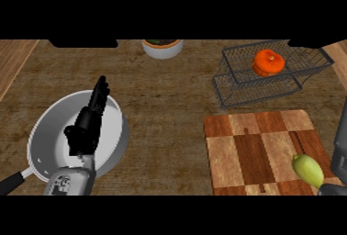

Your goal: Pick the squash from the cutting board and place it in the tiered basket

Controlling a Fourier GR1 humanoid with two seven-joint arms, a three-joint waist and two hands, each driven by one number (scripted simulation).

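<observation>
At four o'clock our squash (pixel 308 170) lies on the board (pixel 257 151), right hand (pixel 332 190) touching it, fingers hidden, left hand (pixel 88 121) open over the pan (pixel 47 133); basket (pixel 271 75) trip remains.

1. Counter (pixel 169 105): a broad bare strip runs between the pan (pixel 47 133) at left and the cutting board (pixel 261 153) at right, open up to the far edge.
2. Left hand (pixel 86 124): fingers straight, standing over the pan and blocking that side.
3. Tiered basket (pixel 267 75): stands just beyond the board's far edge; its wire walls close the sides, the top is open.
4. Orange vegetable (pixel 267 63): fills the middle of the upper tier, with room left around it.
5. White pot (pixel 163 48): at the far edge, well left of the basket.
6. Squash (pixel 308 170): at the board's near right corner; the board's left and far parts lie bare.
</observation>
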